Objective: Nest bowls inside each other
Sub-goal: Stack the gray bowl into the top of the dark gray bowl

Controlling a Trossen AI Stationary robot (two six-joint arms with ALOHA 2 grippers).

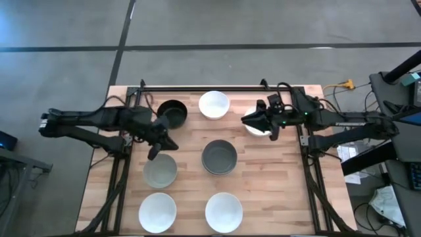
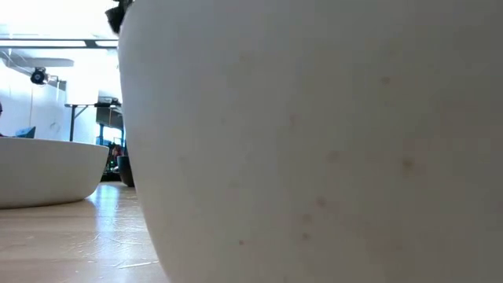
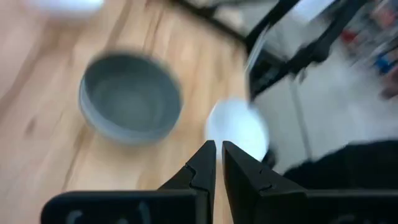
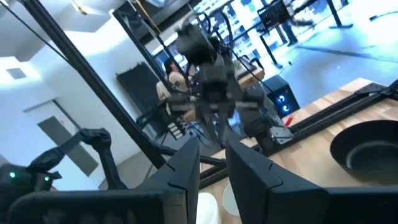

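Filling almost the whole low view is the pale wall of one white bowl (image 2: pixel 314 141), with a second white bowl (image 2: pixel 47 169) beside it on the wooden tabletop (image 1: pixel 191 191).

From above, seven bowl positions show on the tabletop:
- **Far edge:** a black bowl (image 1: pixel 172 113) and a far white bowl (image 1: pixel 214 105).
- **Middle:** a dark grey bowl (image 1: pixel 219 157).
- **Left of the middle:** a pale grey-green bowl (image 1: pixel 160 171).
- **Near edge:** two more white bowls (image 1: pixel 157 210) (image 1: pixel 223 212).
- **Right side:** a half-hidden white bowl (image 1: pixel 258 129) under the right claw (image 1: pixel 247 120).

The right claw's fingers stand slightly apart over that bowl's rim. I cannot tell whether they grip it.

The left claw (image 1: pixel 154 153) hangs at the far rim of the pale grey-green bowl, clenched on nothing.
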